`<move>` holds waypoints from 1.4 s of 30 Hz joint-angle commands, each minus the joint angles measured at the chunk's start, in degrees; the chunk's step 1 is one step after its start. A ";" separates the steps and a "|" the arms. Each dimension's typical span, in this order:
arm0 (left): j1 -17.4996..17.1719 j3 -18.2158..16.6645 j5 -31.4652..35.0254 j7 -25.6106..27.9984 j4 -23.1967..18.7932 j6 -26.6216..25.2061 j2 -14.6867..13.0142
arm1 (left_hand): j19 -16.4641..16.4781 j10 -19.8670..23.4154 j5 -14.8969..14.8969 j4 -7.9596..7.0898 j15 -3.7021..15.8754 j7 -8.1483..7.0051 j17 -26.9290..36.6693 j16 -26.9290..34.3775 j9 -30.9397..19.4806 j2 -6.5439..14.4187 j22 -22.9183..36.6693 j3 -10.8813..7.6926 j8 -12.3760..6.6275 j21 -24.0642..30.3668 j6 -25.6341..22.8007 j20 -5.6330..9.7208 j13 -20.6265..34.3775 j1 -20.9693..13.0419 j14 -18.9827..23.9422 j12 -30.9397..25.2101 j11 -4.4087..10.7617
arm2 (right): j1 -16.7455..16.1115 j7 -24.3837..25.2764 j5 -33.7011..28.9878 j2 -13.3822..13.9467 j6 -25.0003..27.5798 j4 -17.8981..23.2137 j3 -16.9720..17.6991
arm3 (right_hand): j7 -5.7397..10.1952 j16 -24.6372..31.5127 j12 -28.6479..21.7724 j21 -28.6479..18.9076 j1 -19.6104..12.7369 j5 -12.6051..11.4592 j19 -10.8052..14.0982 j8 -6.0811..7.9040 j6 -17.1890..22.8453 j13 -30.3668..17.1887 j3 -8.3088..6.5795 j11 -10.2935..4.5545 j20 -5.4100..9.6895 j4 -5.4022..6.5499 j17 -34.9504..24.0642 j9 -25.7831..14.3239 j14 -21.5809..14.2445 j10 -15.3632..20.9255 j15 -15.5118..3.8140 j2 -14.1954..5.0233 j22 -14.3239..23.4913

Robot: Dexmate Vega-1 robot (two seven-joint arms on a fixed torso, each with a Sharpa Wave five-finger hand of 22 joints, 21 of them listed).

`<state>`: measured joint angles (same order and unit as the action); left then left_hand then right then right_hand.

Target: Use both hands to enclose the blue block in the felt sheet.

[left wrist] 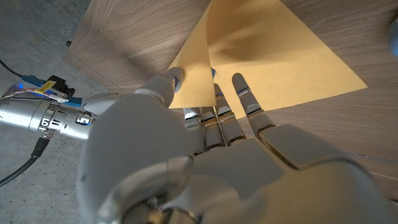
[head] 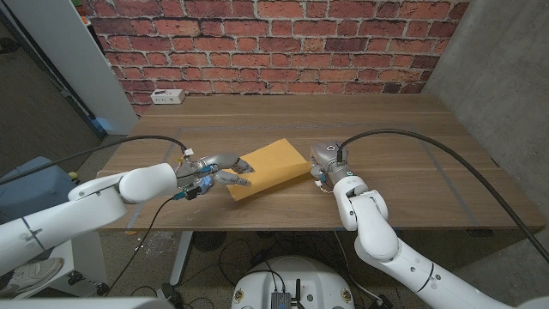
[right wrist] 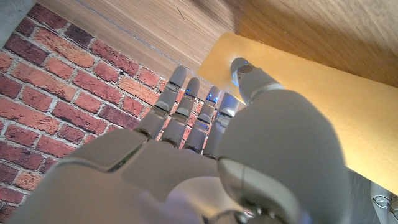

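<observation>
worktop: the brown wooden worktop (head: 403,154) carries the whole job; both arms reach in over its near edge.
felt sheet: the mustard-yellow felt sheet (head: 270,169) lies near the middle of the worktop between the two hands, already doubled over into a raised, roughly rectangular packet.
progress: judged from the fold, the wrap is well under way; one layer is laid over and the left-hand edge is lifted but not yet closed down, so the sealing of the ends looks left to do.
left hand: the white robot left hand (head: 214,172) is at the sheet's left end; in the left wrist view its fingers (left wrist: 244,93) are stretched nearly straight, with the thumb on the other face of the raised flap of felt, so it pinches that flap.
right hand: the white robot right hand (head: 326,160) sits at the sheet's right end; in the right wrist view its thumb presses on the felt and its fingers (right wrist: 176,81) are fairly straight and close together, but whether they grip the edge i cannot tell.
blue block: the small blue block is not visible, presumably under the fold; a sliver of blue by the left fingers could be it, too small to say.
</observation>
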<state>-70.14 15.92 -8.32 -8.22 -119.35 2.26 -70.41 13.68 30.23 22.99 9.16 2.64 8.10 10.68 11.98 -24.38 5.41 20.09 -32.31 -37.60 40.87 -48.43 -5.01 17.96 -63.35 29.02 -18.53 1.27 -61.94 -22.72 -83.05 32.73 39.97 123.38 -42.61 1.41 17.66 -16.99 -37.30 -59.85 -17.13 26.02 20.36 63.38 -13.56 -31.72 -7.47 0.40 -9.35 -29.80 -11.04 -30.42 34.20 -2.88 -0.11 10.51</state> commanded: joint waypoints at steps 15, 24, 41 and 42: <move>5.48 3.18 -7.26 -7.85 6.76 5.48 3.03 | 0.10 2.55 1.34 -0.14 -0.30 0.47 0.24 -0.10 -5.00 0.40 0.10 -1.05 -5.97 1.94 1.57 -0.38 0.47 0.22 0.76 0.97 1.57 | -5.84 -36.31 -27.61 -13.05 -7.08 9.80 7.71 | -1.77 -1.84 0.26 -0.28 -0.30 0.90 -0.29 -0.80 4.89 0.24 -1.43 -0.59 -0.21 -0.08 1.05 0.34 0.02 -0.03 -9.13 1.48 -0.04; 4.10 2.25 -7.33 -5.36 6.13 4.93 2.17 | -0.06 2.50 1.62 -0.21 -0.23 0.45 0.26 -0.16 -5.22 0.47 0.10 -1.18 -6.10 2.54 2.04 -0.49 0.58 0.50 0.82 1.19 1.48 | -5.01 -47.40 -30.63 -20.32 -12.44 10.46 10.65 | -3.26 -2.37 0.58 -0.18 -0.65 1.71 -0.51 -0.98 6.37 0.36 -2.49 0.57 -0.23 -0.50 1.47 0.38 -0.11 -0.04 -8.55 2.53 -0.12; 8.86 4.29 -17.13 -12.40 14.65 5.30 6.86 | 0.24 1.33 2.59 -0.46 -2.53 1.19 0.19 -0.04 -7.27 1.76 0.28 -1.82 -6.43 4.97 5.80 -1.22 1.00 1.03 2.03 2.19 -1.36 | -9.59 -27.38 1.76 -17.13 -9.40 14.69 19.61 | -7.02 -2.41 0.16 -0.20 -0.53 3.92 -0.60 -0.51 7.11 -0.24 -5.78 2.95 -1.60 -0.17 1.53 -1.42 -1.60 1.61 -7.19 1.86 -0.12; 9.67 4.68 -17.79 -13.53 15.34 5.11 7.20 | 0.37 1.36 2.69 -0.56 -2.65 1.19 0.19 -0.04 -7.64 1.94 0.31 -1.85 -6.37 5.35 6.76 -1.23 1.06 1.19 2.20 2.23 -1.35 | -9.20 -26.60 3.63 -16.71 -9.03 14.24 19.83 | -7.08 -2.39 0.09 -0.21 -0.51 3.94 -0.58 -0.42 7.20 -0.27 -5.89 2.91 -1.76 -0.17 1.52 -1.51 -1.71 1.78 -7.12 1.86 -0.12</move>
<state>-65.07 18.31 -19.83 -14.86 -109.65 7.45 -66.19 13.90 31.45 25.22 8.76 0.50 9.20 10.80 11.98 -24.41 6.18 20.07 -33.66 -37.68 45.48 -42.91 -5.84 18.77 -61.76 30.91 -16.51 0.58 -70.31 -58.97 -98.15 14.03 29.45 137.13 -27.15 -0.21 15.25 -16.64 -37.28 -60.18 -13.31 25.25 19.41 65.21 -13.57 -37.04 -4.95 -0.91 -9.55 -28.14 -12.15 -31.45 35.61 -2.89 1.97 10.40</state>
